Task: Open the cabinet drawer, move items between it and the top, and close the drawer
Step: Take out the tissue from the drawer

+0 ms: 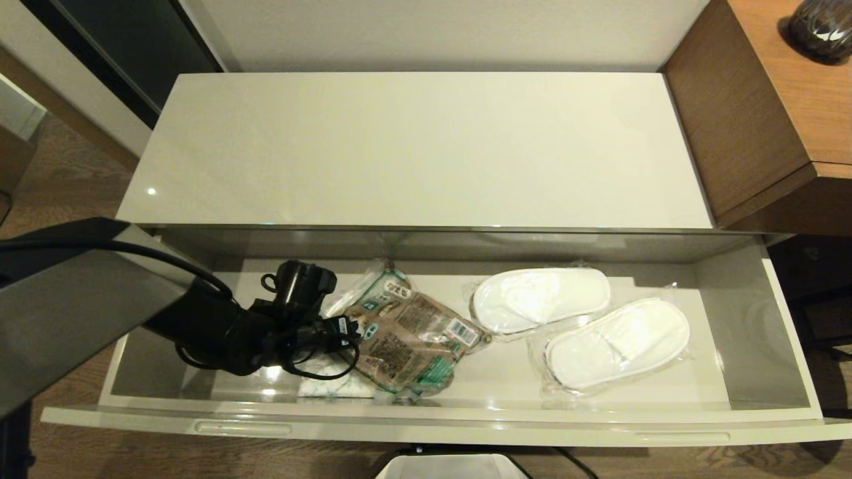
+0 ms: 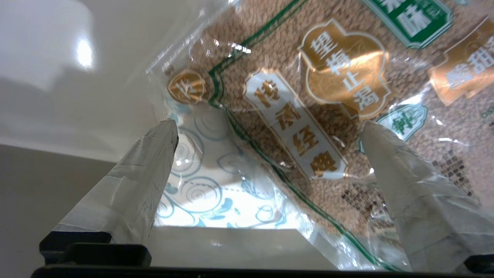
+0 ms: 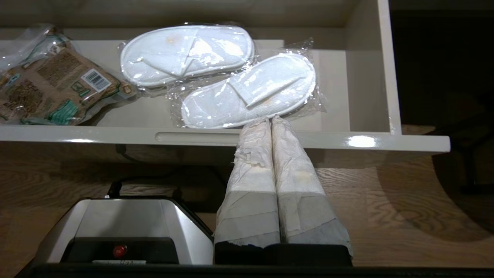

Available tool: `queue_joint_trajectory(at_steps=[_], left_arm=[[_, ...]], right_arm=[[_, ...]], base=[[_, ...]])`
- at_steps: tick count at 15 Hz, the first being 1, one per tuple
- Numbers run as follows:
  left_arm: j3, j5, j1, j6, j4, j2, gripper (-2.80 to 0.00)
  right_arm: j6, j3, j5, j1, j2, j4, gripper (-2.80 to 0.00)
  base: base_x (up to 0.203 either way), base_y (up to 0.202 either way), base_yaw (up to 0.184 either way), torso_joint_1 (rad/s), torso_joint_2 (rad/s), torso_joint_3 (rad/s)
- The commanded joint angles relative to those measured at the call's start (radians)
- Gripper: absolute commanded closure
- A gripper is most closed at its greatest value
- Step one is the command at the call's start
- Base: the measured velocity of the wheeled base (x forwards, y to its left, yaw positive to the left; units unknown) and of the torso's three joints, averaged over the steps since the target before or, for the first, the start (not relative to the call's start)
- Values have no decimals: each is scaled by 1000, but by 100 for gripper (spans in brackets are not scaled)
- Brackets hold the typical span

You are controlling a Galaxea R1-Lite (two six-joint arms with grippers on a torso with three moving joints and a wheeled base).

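Head view, lower frame: the cabinet drawer (image 1: pixel 785 319) stands open; left gripper (image 1: pixel 346 332) inside at lower left, fingers (image 2: pixel 146 181) spread wide, gripping nothing, over the small white packet (image 2: pixel 208 197) and brown-and-green packet (image 1: pixel 413 336); slippers (image 1: pixel 579 322) centre-right; right gripper (image 3: pixel 271 123) pressed closed, empty; the top (image 1: pixel 413 146) above.

The head view looks steeply down on the open drawer (image 1: pixel 426 426). The left wrist view sits very near, the brown-and-green packet (image 2: pixel 328 127) just beyond the left pincer (image 2: pixel 270 131). The right wrist view looks from lower, past the right pincer (image 3: pixel 270 123), sharing that packet and the slippers (image 3: pixel 216 73).
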Motion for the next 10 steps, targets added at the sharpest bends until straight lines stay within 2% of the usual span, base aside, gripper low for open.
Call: queue_joint_trajectory(at_steps=[1, 4, 10], left_arm=[[19, -2, -8, 0, -30, -15, -280], [22, -25, -6, -4, -31, 0, -280], [21, -11, -8, 2, -33, -34, -280]], right_arm=[[0, 2, 0, 0, 2, -1, 0], [0, 2, 0, 0, 2, -1, 0], [0, 2, 0, 0, 2, -1, 0]], base=[[0, 0, 0, 0, 0, 0], [0, 0, 0, 0, 0, 0], [0, 0, 0, 0, 0, 0]])
